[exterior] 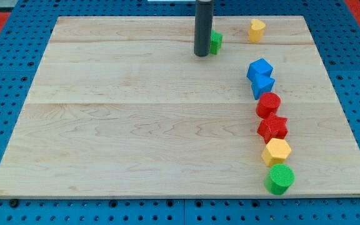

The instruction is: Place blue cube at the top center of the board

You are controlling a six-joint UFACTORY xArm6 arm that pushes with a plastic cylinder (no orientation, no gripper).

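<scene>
The blue cube [259, 68] lies at the view's right of the wooden board [136, 112], in its upper part. A second blue block [264, 85], wedge-like, touches it just below. My tip [201, 55] is the lower end of the dark rod, near the board's top centre. It stands against the left side of a small green block [215, 42]. The tip is about a hand's width to the left of the blue cube and slightly above it, not touching it.
A yellow block [257, 30] sits near the top edge, right of the green one. Below the blue blocks runs a column: red cylinder [269, 104], red star [272, 127], yellow hexagon [276, 152], green cylinder [279, 179]. Blue pegboard surrounds the board.
</scene>
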